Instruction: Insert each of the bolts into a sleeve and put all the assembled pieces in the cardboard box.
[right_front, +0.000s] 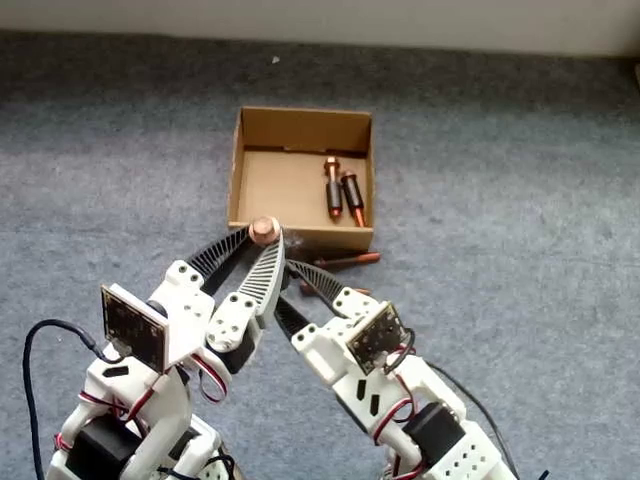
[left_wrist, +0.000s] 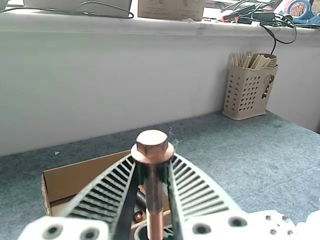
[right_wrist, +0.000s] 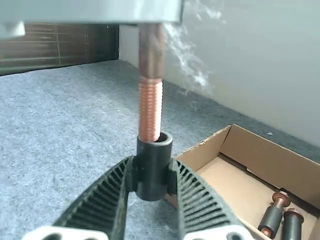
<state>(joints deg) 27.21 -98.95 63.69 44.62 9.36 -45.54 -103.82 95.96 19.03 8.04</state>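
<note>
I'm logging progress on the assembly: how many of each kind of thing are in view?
Assembled pieces: 2
Unassembled bolts: 3 seen
Unassembled sleeve: 1
Cardboard box: 1
Total: 7

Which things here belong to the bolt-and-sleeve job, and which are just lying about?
Job: bolt in the left claw; sleeve in the right claw; cardboard box; two assembled pieces inside it; two loose bolts beside the box.
Lying about: stick holder; cables on the sill.
</note>
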